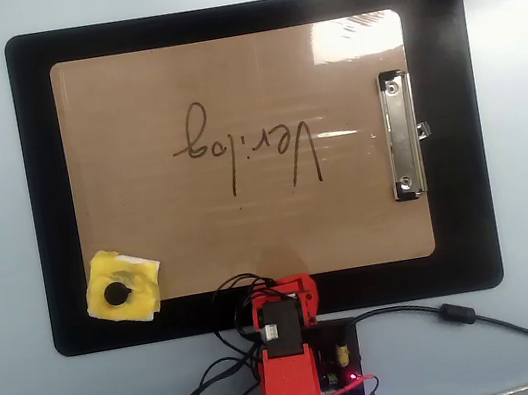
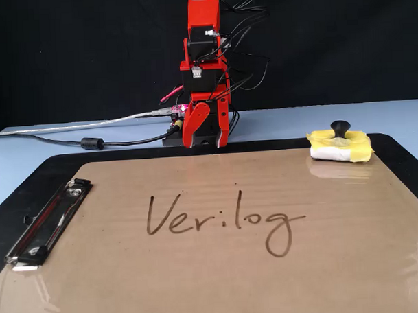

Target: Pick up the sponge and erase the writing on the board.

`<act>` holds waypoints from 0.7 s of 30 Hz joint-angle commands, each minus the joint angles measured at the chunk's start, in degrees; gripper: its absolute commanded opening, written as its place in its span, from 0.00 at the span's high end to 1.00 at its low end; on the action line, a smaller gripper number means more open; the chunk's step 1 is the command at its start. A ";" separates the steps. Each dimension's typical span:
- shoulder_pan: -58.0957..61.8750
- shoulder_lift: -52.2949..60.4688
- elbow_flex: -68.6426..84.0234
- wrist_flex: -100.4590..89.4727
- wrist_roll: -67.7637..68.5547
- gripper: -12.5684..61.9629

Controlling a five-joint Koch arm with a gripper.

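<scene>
One sponge (image 2: pixel 339 146): on board (image 1: pixel 253 250) corner, overlapping mat (image 1: pixel 50 193), apart from writing (image 2: pixel 221 223). Likely light, soft, compressible; the stiff black knob is the best hold. Gripper (image 2: pixel 207 132): folded at base, pointing down, fingers slightly parted, empty.

In the overhead view, sponge (image 1: pixel 124 285) sits on board's (image 1: pixel 128 109) lower-left corner.
</scene>
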 commanded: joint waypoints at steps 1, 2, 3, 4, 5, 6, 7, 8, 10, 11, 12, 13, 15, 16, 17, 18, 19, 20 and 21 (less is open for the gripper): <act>-0.09 2.20 0.62 1.32 -1.05 0.37; 0.26 3.87 1.49 1.14 -1.14 0.38; 0.26 5.89 2.46 0.62 -0.97 0.38; -0.18 8.09 2.64 -0.18 -0.97 0.38; -0.35 10.28 2.55 -2.29 -1.23 0.38; -0.79 12.30 2.46 -5.10 -1.32 0.38; -2.11 14.15 2.29 -8.79 -1.23 0.38; -4.13 15.64 2.20 -13.71 -1.14 0.38; -10.63 16.35 2.11 -26.72 -2.02 0.39; -14.41 16.26 2.11 -34.10 -3.96 0.39; -17.84 16.00 2.20 -41.13 -7.29 0.39; -21.18 15.29 2.29 -47.64 -11.95 0.39; -27.60 12.92 2.46 -60.21 -19.42 0.39; -30.76 11.16 2.20 -66.62 -21.09 0.39; -33.84 9.49 2.11 -72.60 -22.24 0.39; -36.74 8.17 2.11 -77.78 -23.12 0.39; -39.38 7.03 2.11 -82.27 -23.55 0.39; -41.31 5.98 2.11 -85.78 -23.47 0.39; -42.63 5.19 2.55 -88.42 -23.29 0.39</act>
